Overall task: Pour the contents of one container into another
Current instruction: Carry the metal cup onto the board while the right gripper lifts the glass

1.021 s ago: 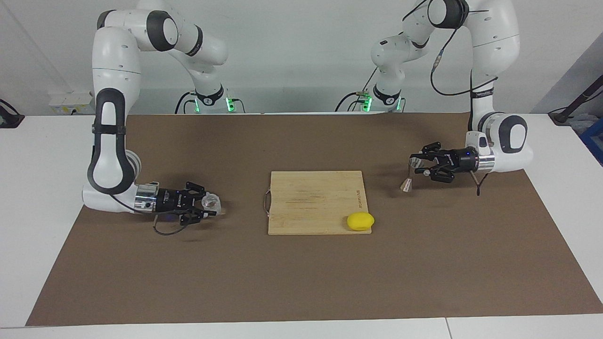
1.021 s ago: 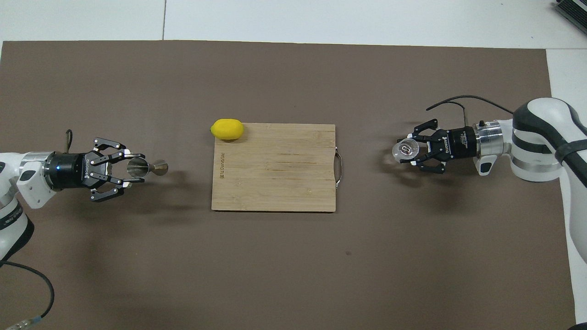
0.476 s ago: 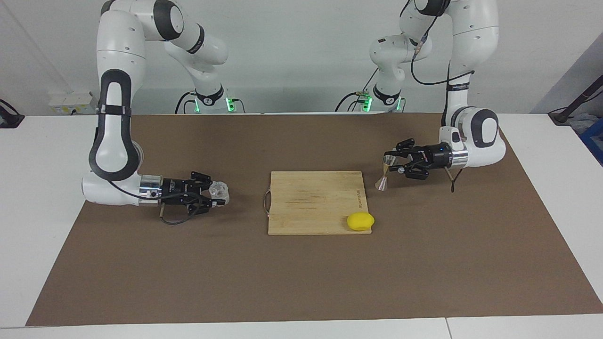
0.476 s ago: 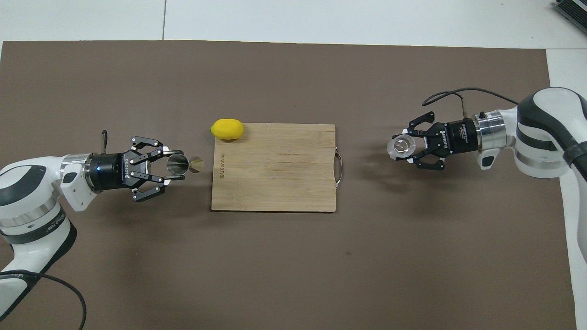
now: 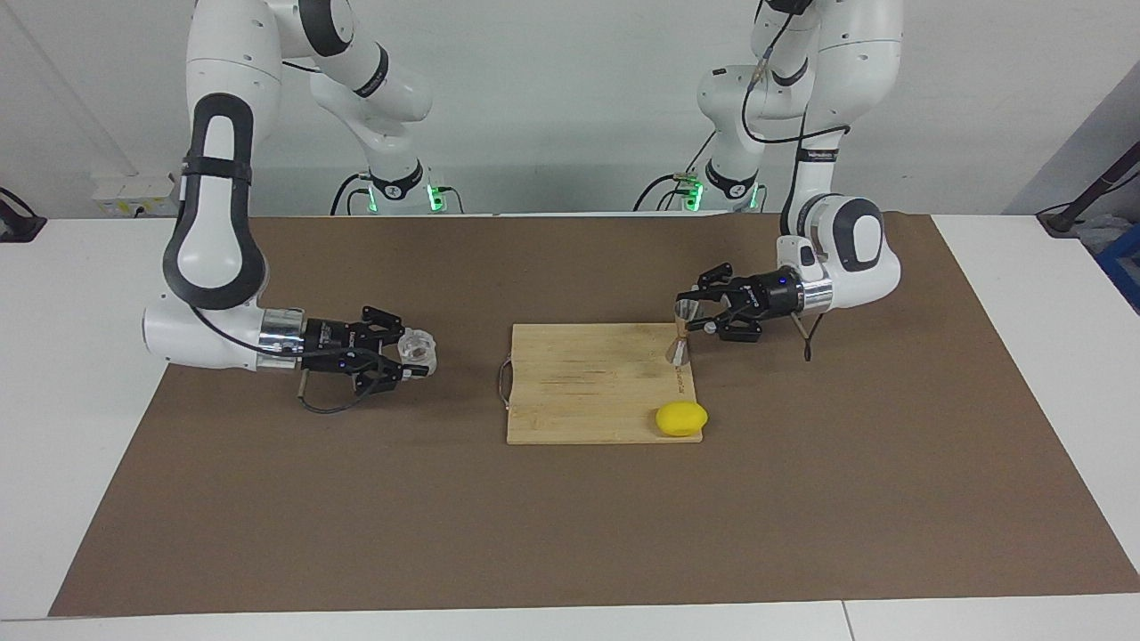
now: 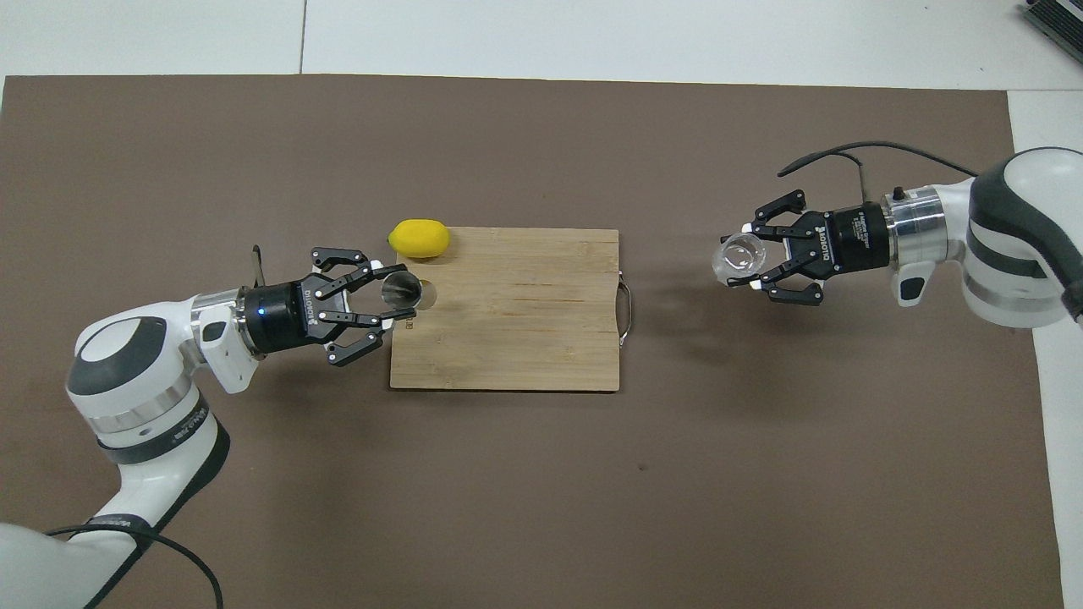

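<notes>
The left gripper [image 5: 696,313], clamped on the hourglass-shaped silvery metal jigger [image 5: 681,332], now carries it over the edge of the bamboo cutting board [image 5: 588,392] instead of the brown mat. The right gripper [image 5: 403,351], holding the clear faceted glass tumbler [image 5: 417,345], sits clearly higher, about as far from the board as before.

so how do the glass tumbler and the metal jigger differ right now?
Material: the glass tumbler is clear and faceted; the metal jigger is opaque, silvery.
Shape: the tumbler is squat; the jigger is taller, hourglass-shaped with a narrow waist.
Place: the right pincer holds the tumbler over the brown mat, short of the cutting board; the left pincer holds the jigger over the board's edge, near the lemon.
Shared: both upright, each gripped from the side.
</notes>
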{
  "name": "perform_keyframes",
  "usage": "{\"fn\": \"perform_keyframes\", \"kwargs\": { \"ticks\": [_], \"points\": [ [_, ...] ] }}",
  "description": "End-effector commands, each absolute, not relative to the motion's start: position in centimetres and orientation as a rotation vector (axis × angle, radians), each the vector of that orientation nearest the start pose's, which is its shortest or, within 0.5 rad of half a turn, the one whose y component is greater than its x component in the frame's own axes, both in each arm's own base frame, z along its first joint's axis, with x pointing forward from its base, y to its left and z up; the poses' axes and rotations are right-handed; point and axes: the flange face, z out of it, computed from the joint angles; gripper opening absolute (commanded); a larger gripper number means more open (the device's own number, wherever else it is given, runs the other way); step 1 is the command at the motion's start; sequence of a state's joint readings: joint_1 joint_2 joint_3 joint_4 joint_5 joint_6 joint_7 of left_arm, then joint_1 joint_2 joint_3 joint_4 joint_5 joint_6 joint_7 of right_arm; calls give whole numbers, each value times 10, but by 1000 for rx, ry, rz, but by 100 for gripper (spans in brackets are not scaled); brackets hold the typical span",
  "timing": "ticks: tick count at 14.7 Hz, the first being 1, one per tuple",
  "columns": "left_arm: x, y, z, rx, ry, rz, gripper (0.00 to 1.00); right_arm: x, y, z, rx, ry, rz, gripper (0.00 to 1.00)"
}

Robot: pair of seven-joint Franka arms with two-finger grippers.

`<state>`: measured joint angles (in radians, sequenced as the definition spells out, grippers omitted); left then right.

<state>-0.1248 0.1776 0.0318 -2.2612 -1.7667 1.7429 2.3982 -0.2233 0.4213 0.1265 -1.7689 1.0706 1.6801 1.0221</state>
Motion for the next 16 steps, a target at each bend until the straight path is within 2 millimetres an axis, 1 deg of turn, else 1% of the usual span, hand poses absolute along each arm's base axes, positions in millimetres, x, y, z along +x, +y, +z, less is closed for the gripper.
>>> {"fn": "perform_keyframes", "kwargs": {
  "ticks": [1, 2, 3, 4, 5, 6, 7, 9, 10, 12, 14, 15, 16],
  "points": [
    [510, -172, 322, 1445, -1007, 1330, 0, 621, 29, 345, -1544, 1563, 1077, 0],
    [508, -186, 319, 1464, -987, 1336, 0, 622, 29, 345, -1538, 1573, 1076, 0],
    [508, -194, 317, 1495, -962, 1347, 0, 622, 31, 345, -1539, 1575, 1080, 0],
    [506, -202, 313, 1532, -935, 1361, 0, 621, 40, 345, -1551, 1568, 1086, 0],
    [502, -216, 310, 1550, -922, 1374, 0, 622, 44, 345, -1554, 1569, 1086, 0],
    [498, -226, 307, 1564, -915, 1385, 0, 623, 46, 345, -1548, 1583, 1081, 0],
    [495, -234, 305, 1583, -896, 1394, 0, 624, 52, 346, -1533, 1580, 1089, 0],
    [487, -254, 302, 1604, -857, 1416, 0, 624, 55, 347, -1525, 1568, 1093, 0],
    [483, -264, 302, 1607, -847, 1416, 0, 623, 61, 347, -1535, 1563, 1098, 0],
    [481, -274, 303, 1623, -828, 1419, 0, 623, 65, 347, -1533, 1577, 1094, 0],
    [481, -284, 298, 1634, -826, 1427, 0, 624, 62, 351, -1502, 1639, 1089, 0],
    [481, -289, 292, 1640, -833, 1437, 0, 624, 62, 353, -1507, 1641, 1086, 0],
    [483, -289, 292, 1640, -846, 1450, 0, 624, 63, 358, -1511, 1636, 1074, 0]
  ]
}}
